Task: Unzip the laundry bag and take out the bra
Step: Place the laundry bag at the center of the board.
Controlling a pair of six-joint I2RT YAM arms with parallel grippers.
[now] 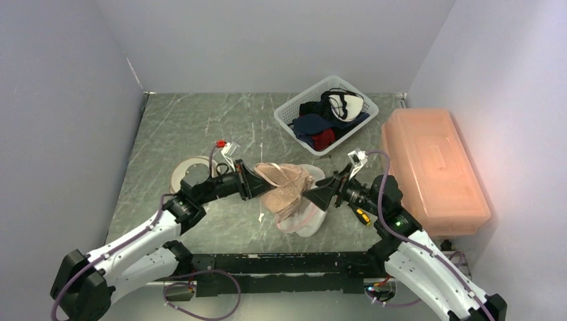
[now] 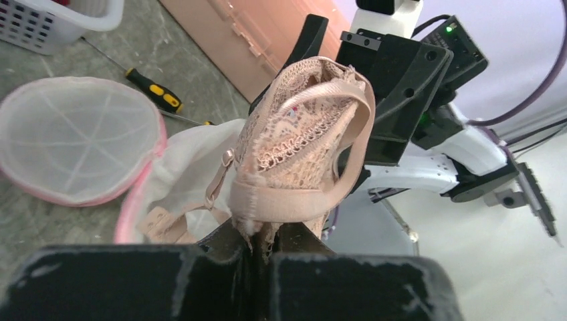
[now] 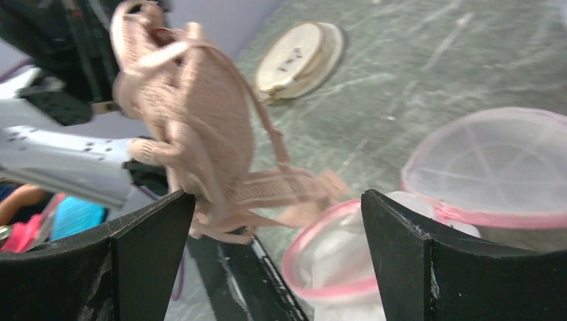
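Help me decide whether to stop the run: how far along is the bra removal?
Done: the laundry bag lies unzipped, lid flipped open. In hand: the bra hangs from the left gripper, jaws shut on it; the right gripper stands open. Left: carry its trailing strap clear of the bag.

The top external camera looks down from above and behind the robot, taking in the whole tabletop (image 1: 187,120). The left wrist camera sits close behind the left end effector (image 2: 264,246), facing the right arm (image 2: 461,157). The right wrist camera faces back leftward. All three share the bra (image 1: 284,187) and laundry bag (image 1: 304,224).
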